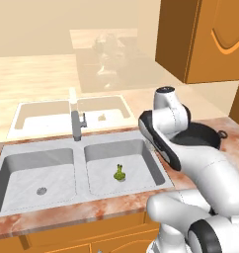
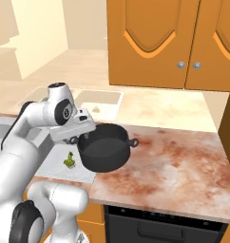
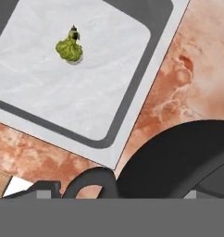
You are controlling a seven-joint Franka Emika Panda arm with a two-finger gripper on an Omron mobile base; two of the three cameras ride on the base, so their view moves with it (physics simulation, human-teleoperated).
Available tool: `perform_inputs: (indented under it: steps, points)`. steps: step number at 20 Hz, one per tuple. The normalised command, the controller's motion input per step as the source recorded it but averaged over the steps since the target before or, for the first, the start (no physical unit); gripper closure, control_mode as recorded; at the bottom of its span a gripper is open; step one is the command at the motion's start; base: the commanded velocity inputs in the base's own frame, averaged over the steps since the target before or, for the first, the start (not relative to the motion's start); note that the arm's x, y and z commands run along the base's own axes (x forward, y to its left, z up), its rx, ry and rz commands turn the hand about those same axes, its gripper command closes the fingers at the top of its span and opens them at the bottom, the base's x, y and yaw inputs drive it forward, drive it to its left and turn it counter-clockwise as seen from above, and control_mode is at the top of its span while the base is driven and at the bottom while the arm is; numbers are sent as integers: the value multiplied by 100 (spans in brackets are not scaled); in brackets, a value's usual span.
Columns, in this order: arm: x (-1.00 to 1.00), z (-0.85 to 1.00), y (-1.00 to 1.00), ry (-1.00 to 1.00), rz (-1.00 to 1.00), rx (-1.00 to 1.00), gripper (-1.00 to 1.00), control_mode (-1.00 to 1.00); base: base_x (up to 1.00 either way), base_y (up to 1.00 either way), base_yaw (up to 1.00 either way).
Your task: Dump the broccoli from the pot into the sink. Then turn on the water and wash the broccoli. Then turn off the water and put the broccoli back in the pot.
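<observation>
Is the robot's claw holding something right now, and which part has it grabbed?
Yes. The gripper holds the black pot by the small side handle, on the side facing the sink.

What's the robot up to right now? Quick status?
End effector gripping the pot by its rim, over the counter beside the sink. Broccoli lies in right basin. No water from faucet.

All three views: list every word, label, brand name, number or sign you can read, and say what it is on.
There is no readable text in any view.
The squat round black pot is plain, with no label or brand.
The grey metal double-basin sink, its upright grey faucet and the orange wooden wall cabinets carry no markings.
</observation>
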Motion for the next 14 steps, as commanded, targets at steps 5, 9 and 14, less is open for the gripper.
perform_inputs:
  steps: [5,9,14]
  points:
    - [12,-40,-33,15,0,-8,100,-100,0,0,0]
    - [0,-37,-41,13,2,0,100,-100,0,0,0]
    - [0,-37,-43,8,6,1,100,-100,0,0,0]
